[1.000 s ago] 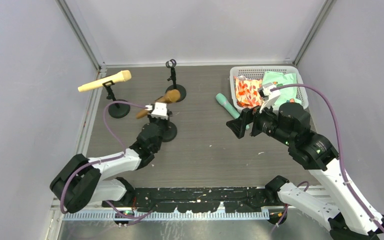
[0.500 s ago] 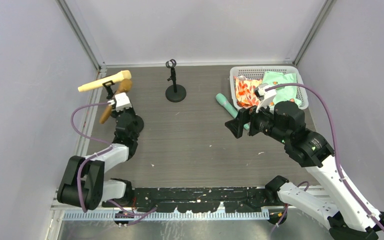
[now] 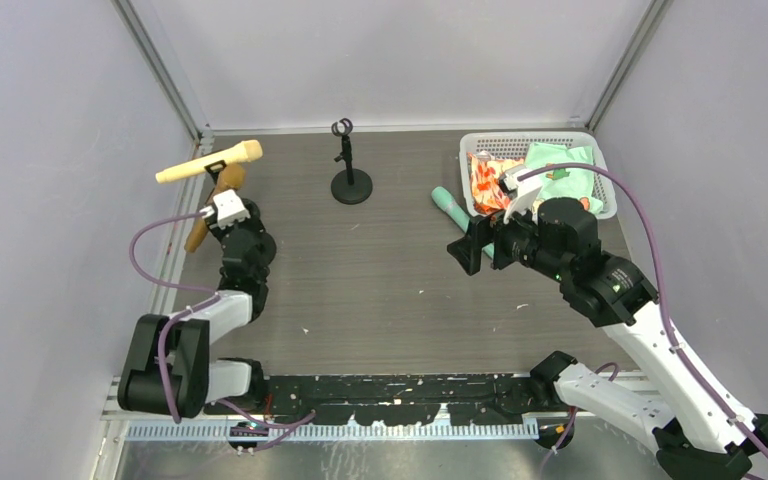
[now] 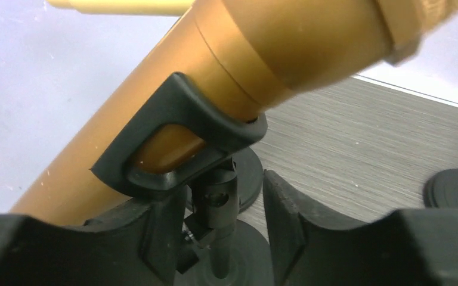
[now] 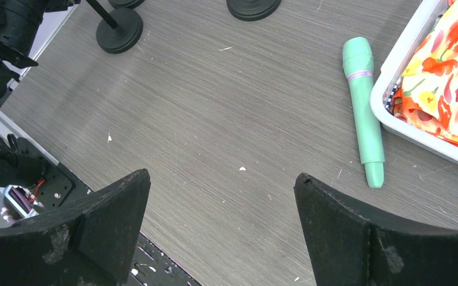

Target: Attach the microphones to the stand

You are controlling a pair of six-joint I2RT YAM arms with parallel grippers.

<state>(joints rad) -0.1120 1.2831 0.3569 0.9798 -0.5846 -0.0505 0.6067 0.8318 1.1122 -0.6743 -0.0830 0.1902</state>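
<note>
Now golden-brown microphone (image 4: pixel 244 65) rests in stand clip (image 4: pixel 179 95).

The top view looks down from the near side. The left wrist view hugs the brown mic (image 4: pixel 244 53). The right wrist view, higher, shares the green mic (image 5: pixel 364 107) (image 3: pixel 450 206) with the top view.

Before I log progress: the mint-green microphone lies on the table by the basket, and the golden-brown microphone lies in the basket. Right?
No. The golden-brown microphone rests in a stand's black clip, as the left wrist view shows; the mint-green microphone does lie by the basket.
</note>
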